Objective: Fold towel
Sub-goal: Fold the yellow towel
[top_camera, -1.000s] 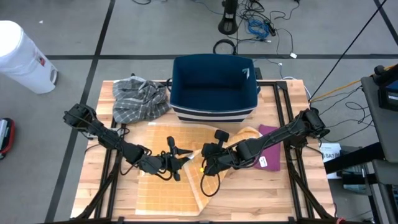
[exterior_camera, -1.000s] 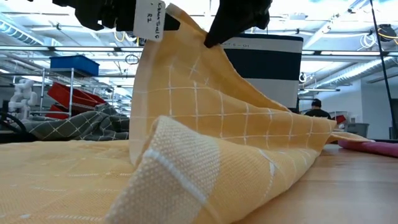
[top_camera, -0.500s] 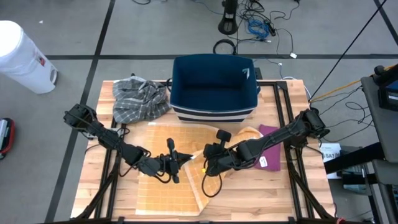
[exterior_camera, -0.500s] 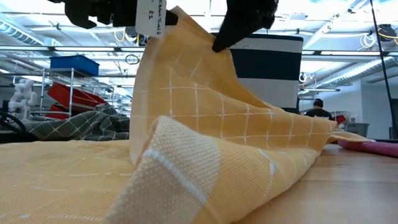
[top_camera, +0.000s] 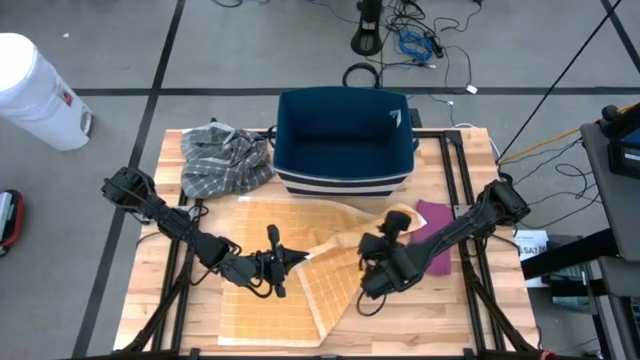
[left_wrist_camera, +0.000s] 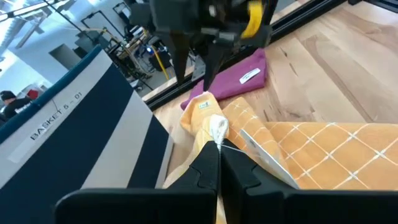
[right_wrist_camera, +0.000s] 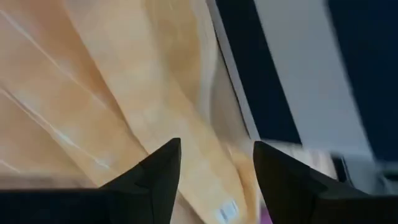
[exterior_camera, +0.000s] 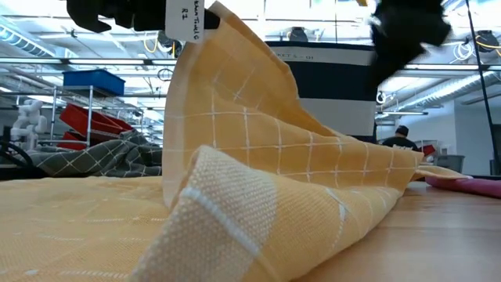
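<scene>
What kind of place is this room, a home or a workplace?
Probably a robotics lab or workshop: a wooden table on a metal frame, cables across the floor, and shelving with red bins behind.

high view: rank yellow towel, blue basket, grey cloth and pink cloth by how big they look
1. yellow towel, though the arms cover part of it
2. blue basket
3. grey cloth
4. pink cloth, partly hidden under the right arm
</scene>
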